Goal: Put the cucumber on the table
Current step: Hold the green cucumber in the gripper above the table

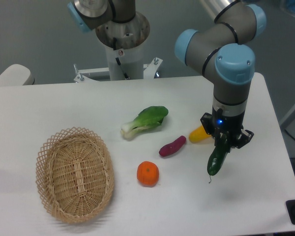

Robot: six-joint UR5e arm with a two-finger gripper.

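Observation:
The cucumber is small, dark green and elongated, with a thin stem tail pointing down. It hangs nearly upright in my gripper, whose fingers are shut on its upper end. The cucumber's lower tip is well above the white table at the right side; it does not touch. The arm comes down from the upper right.
A yellow item lies just left of the gripper, partly hidden by it. A purple sweet potato, an orange and a bok choy lie mid-table. A wicker basket sits at the front left. The table's right edge is near.

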